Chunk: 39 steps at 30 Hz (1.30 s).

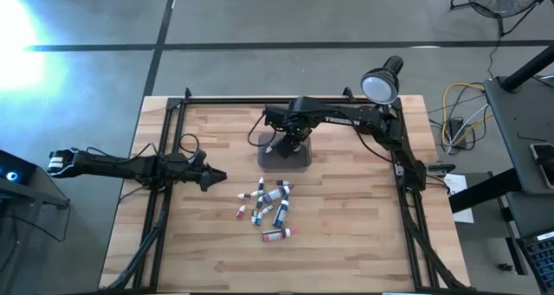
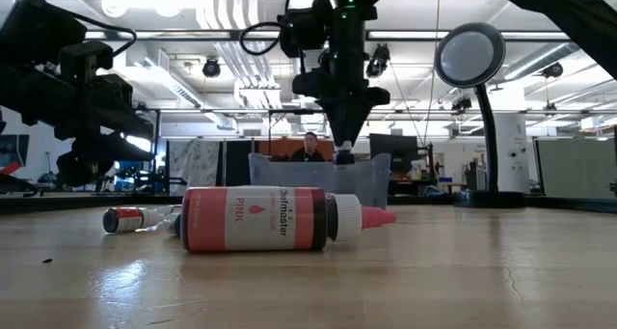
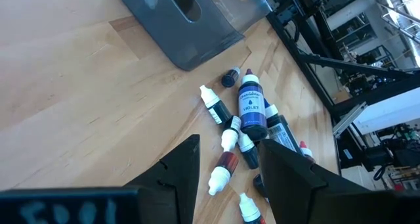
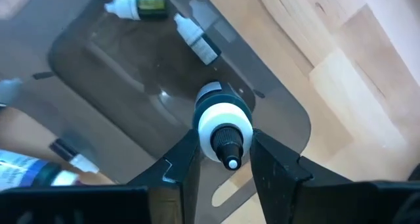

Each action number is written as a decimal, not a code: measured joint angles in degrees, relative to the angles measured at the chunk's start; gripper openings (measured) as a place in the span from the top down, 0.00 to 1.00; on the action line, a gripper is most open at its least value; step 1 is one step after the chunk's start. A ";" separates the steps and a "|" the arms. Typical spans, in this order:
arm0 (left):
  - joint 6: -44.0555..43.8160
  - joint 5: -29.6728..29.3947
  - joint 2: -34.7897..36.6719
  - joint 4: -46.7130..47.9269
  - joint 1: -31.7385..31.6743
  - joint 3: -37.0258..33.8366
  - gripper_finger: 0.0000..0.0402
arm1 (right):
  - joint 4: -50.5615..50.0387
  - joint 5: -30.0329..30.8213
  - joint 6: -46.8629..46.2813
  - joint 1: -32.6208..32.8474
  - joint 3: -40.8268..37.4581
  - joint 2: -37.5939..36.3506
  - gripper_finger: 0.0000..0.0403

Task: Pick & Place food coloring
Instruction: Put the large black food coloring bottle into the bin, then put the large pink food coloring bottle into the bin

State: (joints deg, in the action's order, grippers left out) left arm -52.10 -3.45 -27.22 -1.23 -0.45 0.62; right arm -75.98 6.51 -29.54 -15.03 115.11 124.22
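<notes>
Several food coloring bottles lie on their sides in a loose pile on the wooden table; a pink one is nearest in the low view and a violet one shows in the left wrist view. My right gripper hangs over the clear grey tray, shut on a bottle with a white collar and black tip. Two small bottles lie on the tray's floor. My left gripper stands open to the pile's left, touching nothing. My right gripper pinches the bottle at its white collar, just under the cap, between its two fingers. The fingers come from above, pointing down. The bottle stands upright with its cap up, and its body hangs below the fingers, reaching down into the tray.
A round magnifier lamp stands at the table's far right corner. Black frame rails run along the table's left, far and right sides. Bare wood lies between the pile and the near edge.
</notes>
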 joint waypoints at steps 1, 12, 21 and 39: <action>0.00 -0.02 0.01 0.00 0.01 0.00 0.67 | 0.24 0.20 -0.02 -0.02 -0.55 0.00 0.74; -0.04 0.01 -0.01 0.00 0.00 0.00 0.67 | 1.98 4.44 -3.82 0.02 -5.64 -1.84 0.71; -0.07 0.01 0.00 0.00 0.01 0.00 0.67 | 1.50 6.94 -4.75 -0.46 -5.75 -3.94 0.51; 1.30 0.01 0.01 0.04 0.00 0.00 0.67 | 1.03 7.28 3.52 5.75 -5.77 -13.43 0.36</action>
State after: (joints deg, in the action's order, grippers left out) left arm -50.79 -3.44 -27.20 -1.19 -0.46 0.62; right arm -74.95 13.79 -26.02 -9.28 109.34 110.79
